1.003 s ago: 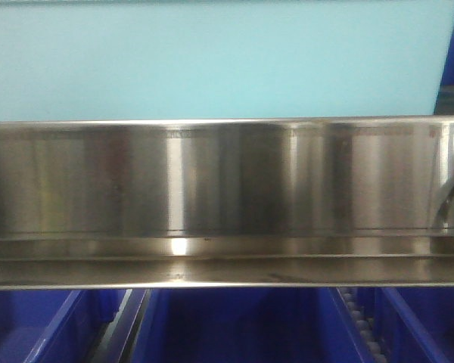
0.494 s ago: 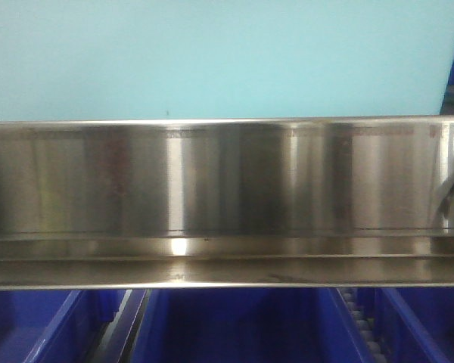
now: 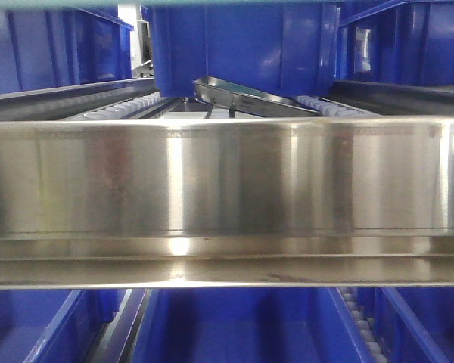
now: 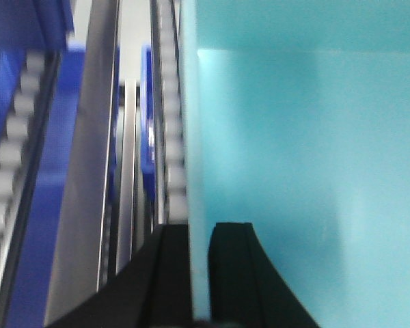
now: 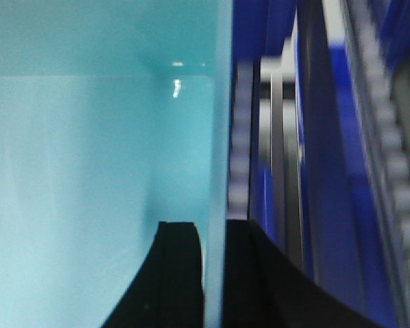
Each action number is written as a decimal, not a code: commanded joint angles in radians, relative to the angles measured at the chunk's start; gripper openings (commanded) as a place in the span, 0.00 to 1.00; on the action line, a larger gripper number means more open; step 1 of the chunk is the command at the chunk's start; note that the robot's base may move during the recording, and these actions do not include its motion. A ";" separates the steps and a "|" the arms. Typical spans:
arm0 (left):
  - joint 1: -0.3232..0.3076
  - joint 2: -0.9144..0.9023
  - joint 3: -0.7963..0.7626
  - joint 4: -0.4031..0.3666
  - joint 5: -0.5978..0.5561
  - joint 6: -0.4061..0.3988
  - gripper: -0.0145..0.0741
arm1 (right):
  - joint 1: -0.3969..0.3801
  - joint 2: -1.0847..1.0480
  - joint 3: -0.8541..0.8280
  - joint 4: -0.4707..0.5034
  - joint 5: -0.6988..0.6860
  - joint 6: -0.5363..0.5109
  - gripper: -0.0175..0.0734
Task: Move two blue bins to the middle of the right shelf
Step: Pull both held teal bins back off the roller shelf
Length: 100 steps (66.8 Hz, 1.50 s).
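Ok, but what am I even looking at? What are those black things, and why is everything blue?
This is a robot with two arms, each ending in a black pincer. One picture comes from a camera on the robot's front: it shows a shiny steel shelf rail, with dark blue bins on rollers behind it. The other two come from small cameras on the wrists. There the left pincer and the right pincer each pinch a side wall of a light blue bin, one finger inside, one outside. So the robot holds that bin with both arms.
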 commanded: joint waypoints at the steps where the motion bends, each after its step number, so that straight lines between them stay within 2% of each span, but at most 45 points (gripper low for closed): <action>1: 0.006 -0.017 -0.036 0.088 -0.023 -0.001 0.04 | -0.015 -0.021 -0.044 -0.118 -0.043 -0.040 0.01; 6: 0.006 -0.003 -0.082 0.088 -0.001 -0.018 0.04 | -0.015 -0.021 -0.056 -0.118 -0.076 -0.072 0.01; 21: 0.006 0.081 -0.254 0.088 0.127 -0.018 0.04 | -0.015 -0.028 -0.062 -0.118 -0.114 -0.072 0.01; 32: 0.006 0.115 -0.327 0.086 0.158 -0.018 0.04 | -0.015 -0.035 -0.062 -0.126 -0.182 -0.086 0.01; 42: 0.006 0.115 -0.329 0.090 0.147 -0.015 0.04 | -0.015 -0.033 -0.062 -0.135 -0.239 -0.086 0.01; 100: 0.006 0.117 -0.329 0.090 0.147 -0.015 0.04 | -0.015 -0.033 -0.062 -0.135 -0.241 -0.086 0.01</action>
